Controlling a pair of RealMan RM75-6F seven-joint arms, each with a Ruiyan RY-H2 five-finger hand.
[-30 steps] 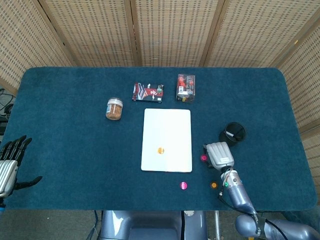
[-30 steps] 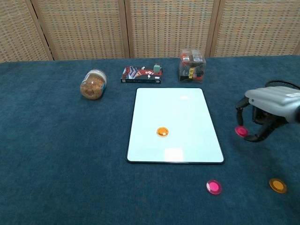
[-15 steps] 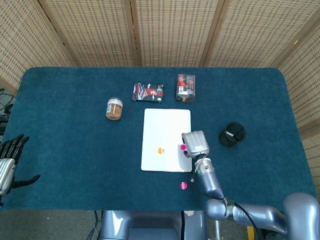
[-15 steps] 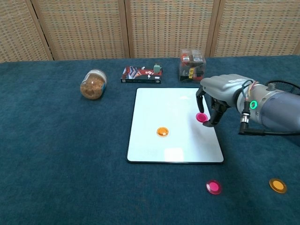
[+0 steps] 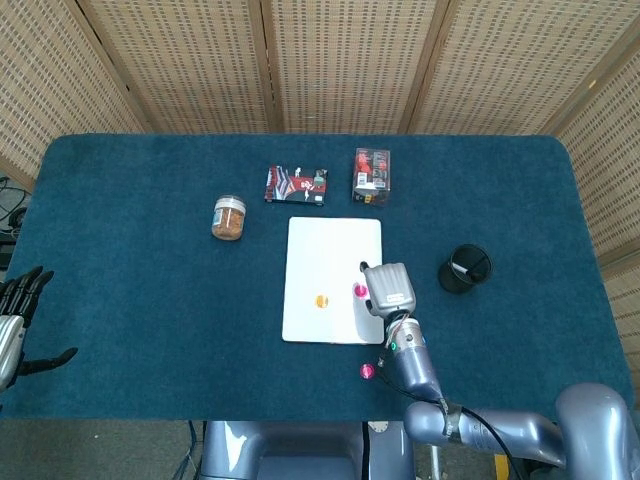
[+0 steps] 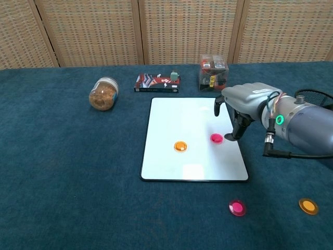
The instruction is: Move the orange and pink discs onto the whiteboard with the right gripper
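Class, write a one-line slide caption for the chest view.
Right hand open above the whiteboard, one pink disc and one orange disc lying on it.

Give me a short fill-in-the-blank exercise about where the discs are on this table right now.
1. The whiteboard carries ____ discs.
2. The pink disc on the board lies to the ____ of the orange disc on the board in the chest view.
3. The right hand holds ____.
4. Off the board, on the blue cloth, lie a pink disc and an ____ disc.

Missing words: two; right; nothing; orange
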